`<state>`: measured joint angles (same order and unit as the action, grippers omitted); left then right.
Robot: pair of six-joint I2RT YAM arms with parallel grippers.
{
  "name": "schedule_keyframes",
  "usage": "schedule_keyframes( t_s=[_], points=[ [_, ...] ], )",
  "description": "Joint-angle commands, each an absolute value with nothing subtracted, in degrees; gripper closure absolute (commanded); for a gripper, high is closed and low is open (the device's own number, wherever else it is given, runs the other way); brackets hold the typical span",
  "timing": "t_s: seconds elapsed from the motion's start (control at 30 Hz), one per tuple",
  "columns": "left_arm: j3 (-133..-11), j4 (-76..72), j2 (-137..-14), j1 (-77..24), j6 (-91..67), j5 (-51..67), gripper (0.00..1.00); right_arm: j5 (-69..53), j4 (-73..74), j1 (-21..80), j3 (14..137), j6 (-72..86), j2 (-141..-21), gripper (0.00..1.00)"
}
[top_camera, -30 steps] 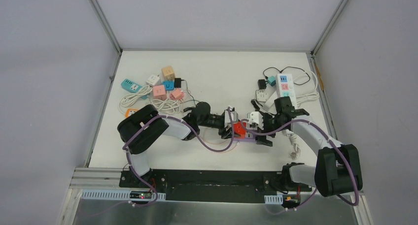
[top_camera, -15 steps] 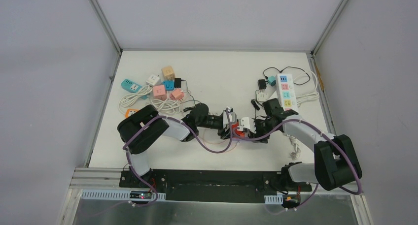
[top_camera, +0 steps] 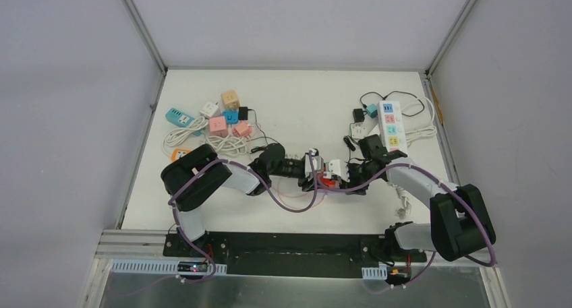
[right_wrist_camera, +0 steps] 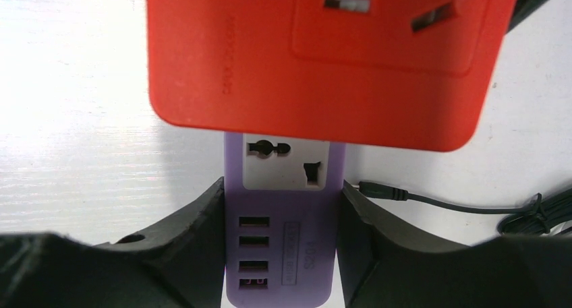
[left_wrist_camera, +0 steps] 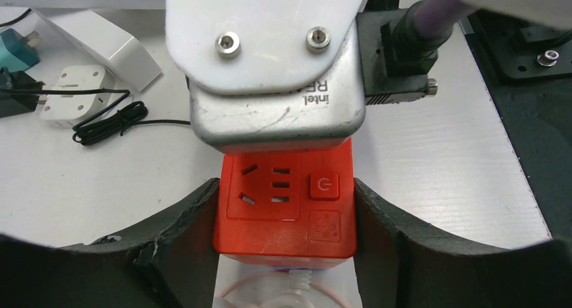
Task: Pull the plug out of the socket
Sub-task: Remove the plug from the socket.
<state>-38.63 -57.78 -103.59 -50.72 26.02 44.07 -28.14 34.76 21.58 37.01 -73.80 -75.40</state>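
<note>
The red cube socket (left_wrist_camera: pixel 283 207) is held up above the table between the fingers of my left gripper (left_wrist_camera: pixel 284 244), which is shut on its two sides. A purple plug adapter (right_wrist_camera: pixel 283 213) with several USB ports sticks out from under the red socket (right_wrist_camera: pixel 324 58). My right gripper (right_wrist_camera: pixel 282 257) is shut on the adapter's sides. In the top view both grippers meet at mid-table, the left gripper (top_camera: pixel 316 176) and the right gripper (top_camera: pixel 345 176) facing each other across the red socket (top_camera: pixel 329 178). The plug's prongs are hidden.
Several coloured cube sockets with white cords (top_camera: pixel 219 119) lie at the back left. A white power strip (top_camera: pixel 390 122) and black chargers (top_camera: pixel 359 114) lie at the back right. A white adapter (left_wrist_camera: pixel 74 96) and a coiled black cable (left_wrist_camera: pixel 108 119) lie nearby.
My right gripper has closed on the purple plug adapter. The left gripper has kept its hold on the socket.
</note>
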Motion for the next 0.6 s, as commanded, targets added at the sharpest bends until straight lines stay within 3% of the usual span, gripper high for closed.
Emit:
schedule_keyframes(
  t_s=[0.0, 0.17, 0.33, 0.4, 0.57],
  points=[
    [-38.8, -56.6, -103.5, -52.9, 31.9, 45.4, 1.0, -27.9, 35.3, 22.2, 38.3, -75.5, -74.3, 1.0],
    [-41.7, -52.6, -103.2, -51.8, 24.8, 44.3, 1.0, -27.8, 35.4, 22.3, 38.3, -75.3, -74.1, 1.0],
    [-40.3, -69.5, -106.7, -47.4, 9.4, 48.5, 1.0, -27.6, 35.6, 22.3, 38.4, -75.3, -74.0, 1.0],
    [-39.3, -69.4, -106.6, -48.4, 14.5, 49.2, 1.0, -27.5, 35.6, 22.3, 38.4, -75.3, -74.0, 1.0],
    [-39.9, -49.3, -101.9, -53.2, 34.2, 42.8, 1.0, -27.1, 35.4, 22.3, 38.3, -75.3, -74.2, 1.0]
  ],
)
